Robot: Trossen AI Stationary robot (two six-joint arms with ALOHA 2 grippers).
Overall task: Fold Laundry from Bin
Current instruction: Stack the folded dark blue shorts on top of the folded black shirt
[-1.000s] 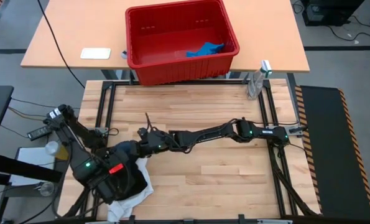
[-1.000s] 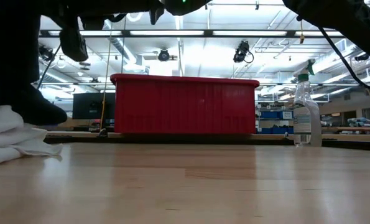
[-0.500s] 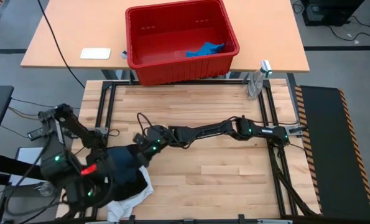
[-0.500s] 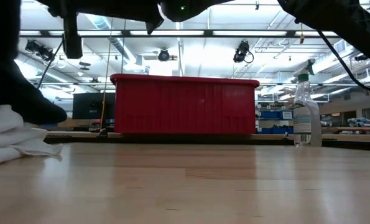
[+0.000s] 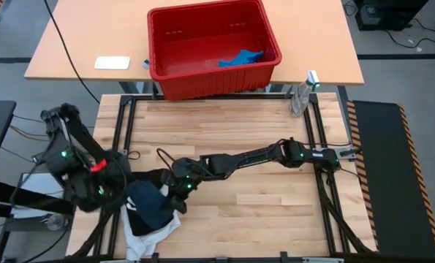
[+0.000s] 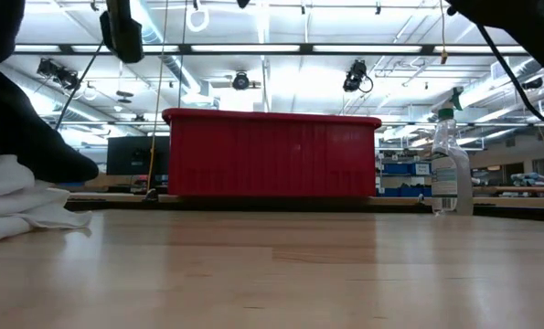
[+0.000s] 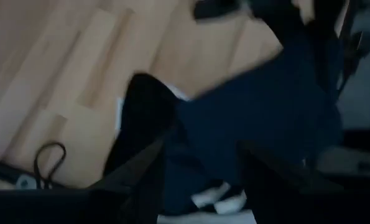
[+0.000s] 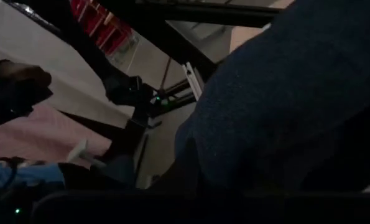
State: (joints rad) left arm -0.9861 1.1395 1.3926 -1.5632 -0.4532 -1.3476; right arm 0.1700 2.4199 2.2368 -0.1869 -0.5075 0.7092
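**Navy piece above the pile, one blue item left in the bin**

From above: right tool (image 5: 179, 191) reaching far across the desk (image 5: 261, 212), tips together, well above the desk at the edge of the dark navy garment (image 5: 148, 208). Likely there to hold up that edge while a fold is made; whether cloth is nipped between the tips cannot be told. Navy piece above the white garment (image 5: 159, 232) at the near left corner, a sensible stacking place close to both arms. Left arm (image 5: 78, 172) hanging over the desk's left edge beside the pile. Red bin (image 5: 272, 33) well apart on the far desk, with only the small bright blue garment (image 5: 240, 58) inside. Spray bottle (image 5: 303, 93) upright near the right rail.

At desk height: bin wall and bottle plainly shown, plus a rumpled white fold (image 6: 16, 196) at the left. Nothing of the bin's contents, nor of either tool's tips.

Left wrist: left tool (image 7: 203, 180) with fingers (image 7: 141, 168) apart, navy cloth beyond them and a strip of white beneath. Apparently nothing clamped. Only here the gap shown.

Right wrist: navy cloth filling the picture at close range, confirming how near the cloth that tool sits.
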